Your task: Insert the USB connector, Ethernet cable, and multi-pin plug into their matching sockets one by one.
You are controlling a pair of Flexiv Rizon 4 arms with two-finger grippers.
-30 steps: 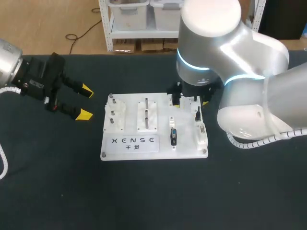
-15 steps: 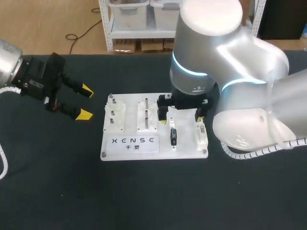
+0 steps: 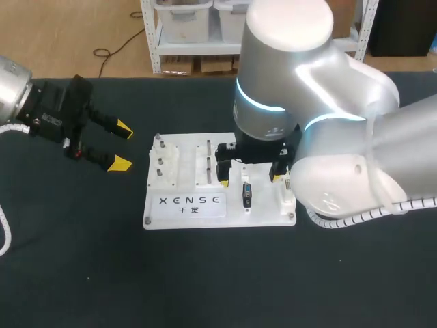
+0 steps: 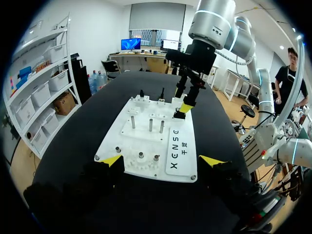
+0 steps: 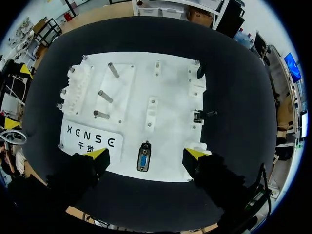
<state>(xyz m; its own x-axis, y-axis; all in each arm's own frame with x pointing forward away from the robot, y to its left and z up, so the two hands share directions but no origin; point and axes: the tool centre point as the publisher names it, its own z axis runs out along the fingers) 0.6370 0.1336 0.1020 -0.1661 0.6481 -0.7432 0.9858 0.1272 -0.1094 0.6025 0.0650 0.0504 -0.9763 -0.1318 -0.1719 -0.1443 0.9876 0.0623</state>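
The black oblong multi-pin plug [image 5: 144, 157] on the white plastic board [image 5: 170, 87] lies centred under our right gripper [image 5: 145, 155]. Its fingers stand wide, and the plug's long axis crosses them.

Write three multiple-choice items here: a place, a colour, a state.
1. Where is the left claw?
A. Beside the white board, over the black table.
B. Over the board.
C. Resting on the board.

2. What colour are the claw fingertips?
A. Red.
B. Yellow.
C. Green.

3. What is the right claw doing?
A. Shut on a plug.
B. Shut on a cable.
C. Open, empty.

Answers: A, the head view shows it off the board; B, yellow tips in every view; C, its fingers stand apart, nothing held.
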